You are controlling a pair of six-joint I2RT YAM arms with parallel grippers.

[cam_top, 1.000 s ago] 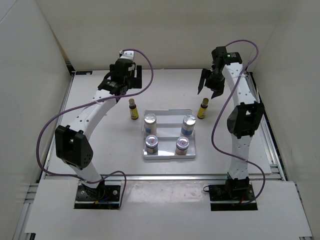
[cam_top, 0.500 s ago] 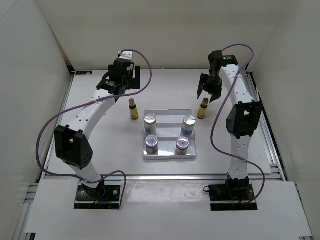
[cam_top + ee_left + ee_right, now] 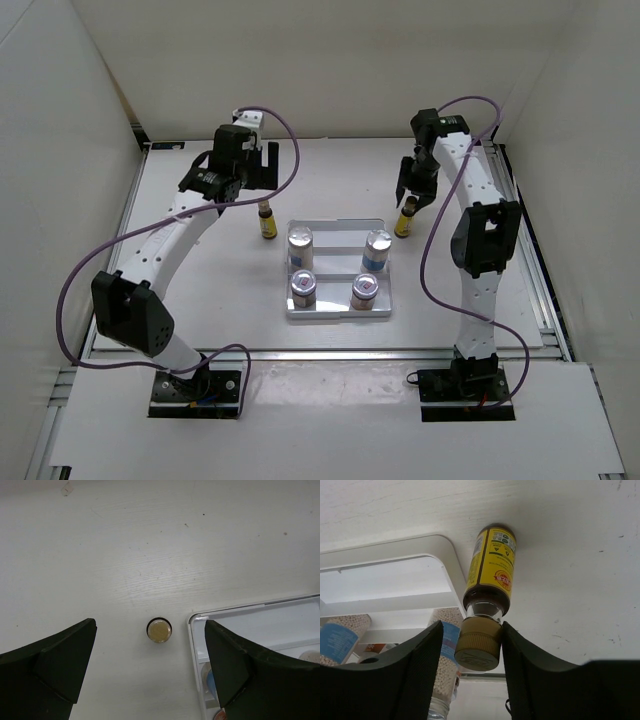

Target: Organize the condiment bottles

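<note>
Two slim yellow-amber bottles stand on the table on either side of a white tray [image 3: 338,236]. My left gripper [image 3: 150,625] hangs wide open straight above the left bottle [image 3: 266,220], whose tan cap [image 3: 159,630] shows between the fingers well below them. My right gripper [image 3: 471,625] stands round the cap [image 3: 479,645] of the right bottle [image 3: 405,221]. Its right finger [image 3: 520,645] touches the cap and a gap remains at the left finger. Four stubby silver-lidded jars [image 3: 300,243] [image 3: 377,247] [image 3: 303,288] [image 3: 366,290] stand in the tray.
The tray's rounded corner [image 3: 447,555] lies close beside the right bottle [image 3: 492,565], with a blue-labelled jar [image 3: 445,640] just behind my left finger. In the left wrist view the tray rim [image 3: 192,625] sits right of the left bottle. White walls enclose the table.
My right gripper has come down over the right bottle and its jaws have narrowed round the cap. My left arm has swung a little left, its gripper still wide open.
</note>
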